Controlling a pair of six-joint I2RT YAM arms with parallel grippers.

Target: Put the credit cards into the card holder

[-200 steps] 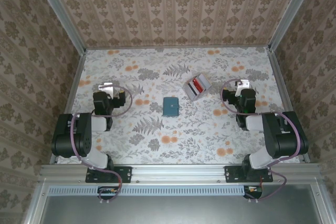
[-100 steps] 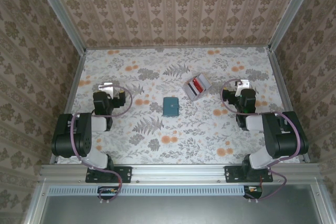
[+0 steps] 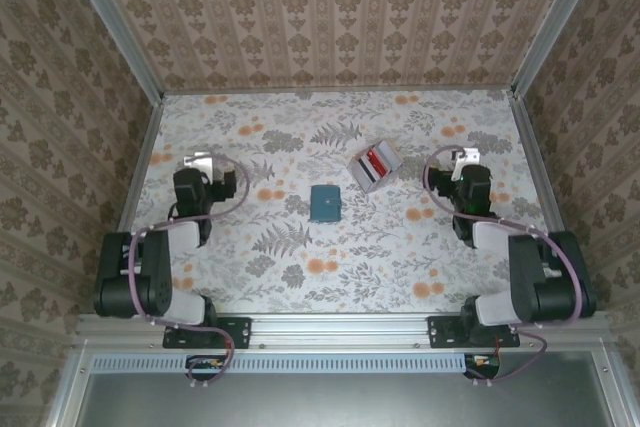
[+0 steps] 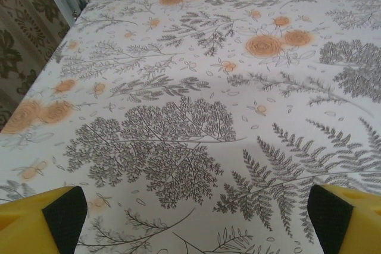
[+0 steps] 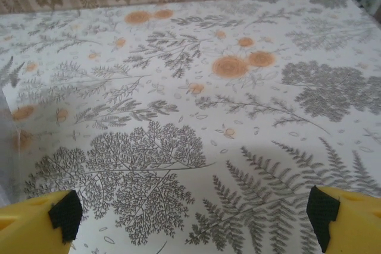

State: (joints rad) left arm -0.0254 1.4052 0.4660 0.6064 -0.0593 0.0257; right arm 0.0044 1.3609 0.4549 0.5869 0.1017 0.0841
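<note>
The card holder (image 3: 325, 203) is a shut teal case lying flat near the table's middle. The credit cards (image 3: 373, 166), a red one among others in an open grey-white box, lie just behind and to the right of it. My left gripper (image 3: 202, 162) hovers at the left side of the table, well apart from the case. My right gripper (image 3: 463, 159) hovers at the right side, a short way right of the cards. In both wrist views the yellow fingers (image 4: 62, 218) (image 5: 65, 215) stand wide apart, so the left gripper (image 4: 199, 221) and right gripper (image 5: 195, 218) are open over bare cloth.
A floral cloth (image 3: 300, 137) covers the table. Patterned walls (image 3: 330, 17) close it in at the back and both sides, with metal rails (image 3: 140, 157) along the edges. Both arm bases (image 3: 205, 332) sit at the near edge.
Both arms have shifted slightly, their elbows swinging outward and the grippers rising a little. The cards and the case have not moved.
</note>
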